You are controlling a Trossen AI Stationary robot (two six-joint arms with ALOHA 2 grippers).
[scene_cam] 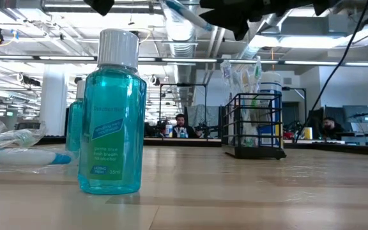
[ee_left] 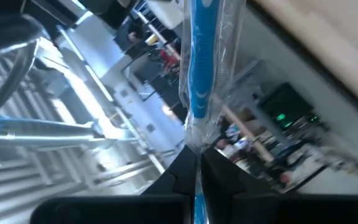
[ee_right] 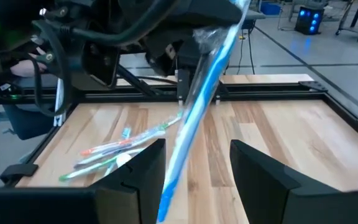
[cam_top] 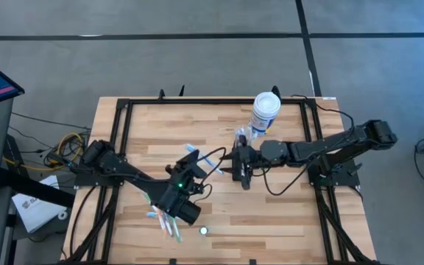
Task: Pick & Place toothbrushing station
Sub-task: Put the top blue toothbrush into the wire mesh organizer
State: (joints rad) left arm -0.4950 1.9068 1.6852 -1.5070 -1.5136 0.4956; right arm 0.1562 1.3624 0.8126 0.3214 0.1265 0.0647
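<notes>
1. At the table's left-front I see loose wrapped toothbrushes (cam_top: 162,218) lying on the wood, just beside my left arm's wrist; the right wrist view shows them (ee_right: 120,151) in a small heap.
2. My left gripper (cam_top: 191,157) is raised over the middle of the table, and its fingers (ee_left: 180,176) are clamped narrow on a blue toothbrush in a clear wrapper (ee_left: 202,68), which sticks out toward the right arm.
3. A teal mouthwash bottle (scene_cam: 113,115) with a white cap stands upright near the table's front edge, close to the low camera.
4. My right gripper (cam_top: 241,171) sits just right of the left one, fingers (ee_right: 143,167) part open, with the free end of the blue toothbrush hanging between them, touching neither that I can see.
5. The toothbrushing station (scene_cam: 253,125), a black wire caddy, stands upright behind the right gripper toward the far edge, with brushes already standing in it.
6. The white canister (cam_top: 265,112) with a blue label stands just beside the station, on its far right.
</notes>
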